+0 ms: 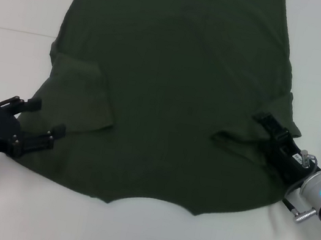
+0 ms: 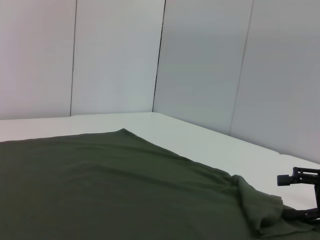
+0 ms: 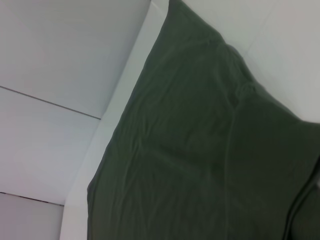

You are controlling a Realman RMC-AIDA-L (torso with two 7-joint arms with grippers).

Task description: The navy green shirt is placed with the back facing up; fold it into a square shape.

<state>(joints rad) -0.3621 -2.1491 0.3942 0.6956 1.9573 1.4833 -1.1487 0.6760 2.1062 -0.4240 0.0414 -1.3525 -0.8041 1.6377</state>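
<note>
Shirt [image 1: 173,85] between both hands

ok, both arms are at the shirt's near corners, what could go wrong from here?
1. The left gripper sits open at the edge of the navy green shirt and may close on one layer only, since the sleeve there is already folded in.
2. The right gripper lies on the folded right sleeve; lifting could undo that fold.
3. Uneven lifts could skew the square.

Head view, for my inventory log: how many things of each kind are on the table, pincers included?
Shirts: 1, the shirt, spread flat.
Pincers: 2, the left pincer at one sleeve, the right pincer on the other.
Total: 3.
</note>
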